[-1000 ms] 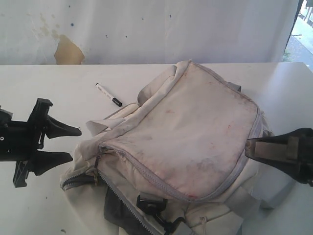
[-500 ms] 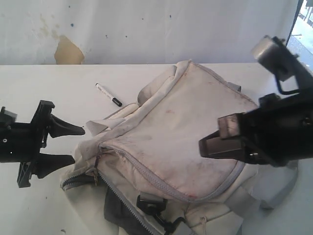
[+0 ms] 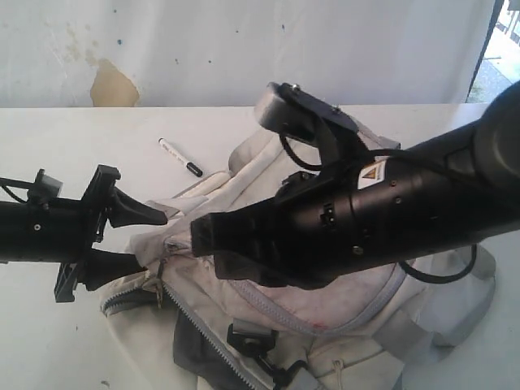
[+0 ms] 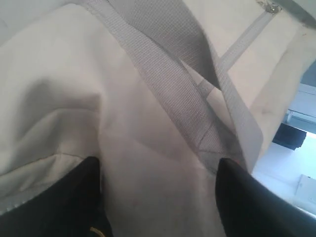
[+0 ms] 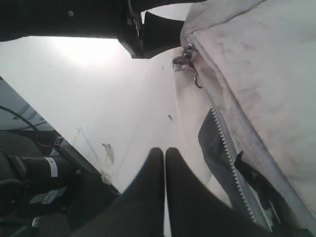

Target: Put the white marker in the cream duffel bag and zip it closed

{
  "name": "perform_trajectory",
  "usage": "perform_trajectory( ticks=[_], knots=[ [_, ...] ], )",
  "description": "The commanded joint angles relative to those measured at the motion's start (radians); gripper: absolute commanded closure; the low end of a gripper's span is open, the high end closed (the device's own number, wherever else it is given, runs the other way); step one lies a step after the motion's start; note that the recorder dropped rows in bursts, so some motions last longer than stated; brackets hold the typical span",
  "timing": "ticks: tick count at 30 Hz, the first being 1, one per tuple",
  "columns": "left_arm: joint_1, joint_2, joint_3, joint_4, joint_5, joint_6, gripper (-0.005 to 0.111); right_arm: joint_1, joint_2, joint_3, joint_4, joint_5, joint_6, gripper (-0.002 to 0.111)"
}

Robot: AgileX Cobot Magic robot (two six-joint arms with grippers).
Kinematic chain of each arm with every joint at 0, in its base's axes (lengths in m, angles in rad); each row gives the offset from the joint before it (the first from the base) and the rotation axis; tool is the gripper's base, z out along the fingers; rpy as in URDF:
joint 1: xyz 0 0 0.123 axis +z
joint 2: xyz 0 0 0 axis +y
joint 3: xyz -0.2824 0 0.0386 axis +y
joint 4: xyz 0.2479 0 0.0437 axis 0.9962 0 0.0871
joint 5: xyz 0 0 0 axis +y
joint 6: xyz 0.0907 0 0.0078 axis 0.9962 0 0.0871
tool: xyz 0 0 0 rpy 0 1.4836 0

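Observation:
The cream duffel bag lies across the table with its grey zipper partly open, showing dark lining. The white marker with a black cap lies on the table behind the bag's left end, apart from both grippers. My left gripper is open at the bag's left end, and in the left wrist view its fingers stand wide with cream fabric and a grey strap between them. My right gripper is shut and empty. It hovers over the bag's left part, near the zipper pull.
The big black right arm reaches across the bag and hides most of its top. A black buckle lies at the bag's front. White table stretches to the left and behind; a wall bounds the back.
The right arm swept in from the right edge across the bag toward its left end, and its jaws closed. The left gripper advanced rightward onto the bag's end.

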Motion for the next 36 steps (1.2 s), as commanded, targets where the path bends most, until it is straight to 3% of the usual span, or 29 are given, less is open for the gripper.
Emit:
perform_trajectory(
  ticks=[1, 7, 11, 15, 17, 24, 28, 36],
  knots=[
    [-0.005, 0.002, -0.006, 0.004, -0.038, -0.042, 0.053, 0.048, 0.043, -0.013, -0.048, -0.083, 0.089, 0.108],
    [-0.005, 0.002, -0.006, -0.004, -0.027, -0.042, 0.107, 0.092, 0.115, -0.013, -0.039, -0.173, 0.088, 0.107],
    [-0.005, 0.002, -0.006, -0.022, 0.008, -0.024, 0.106, 0.094, 0.138, -0.013, -0.022, -0.211, 0.082, 0.091],
    [-0.005, 0.002, -0.006, -0.067, 0.048, -0.024, 0.106, 0.094, 0.138, -0.013, 0.027, -0.27, 0.084, 0.055],
    [-0.005, 0.002, -0.008, -0.067, 0.058, -0.024, 0.106, 0.101, 0.147, -0.013, 0.071, -0.299, 0.084, 0.045],
    [-0.005, 0.002, -0.019, -0.067, 0.106, -0.024, 0.106, 0.212, 0.277, -0.029, 0.203, -0.465, 0.092, 0.047],
    [-0.005, 0.002, -0.023, -0.067, 0.11, -0.024, 0.106, 0.221, 0.347, -0.056, 0.193, -0.579, 0.079, 0.058],
    [-0.003, 0.002, -0.023, -0.067, 0.114, -0.024, 0.106, 0.221, 0.428, -0.056, 0.193, -0.7, 0.061, 0.059]
  ],
)
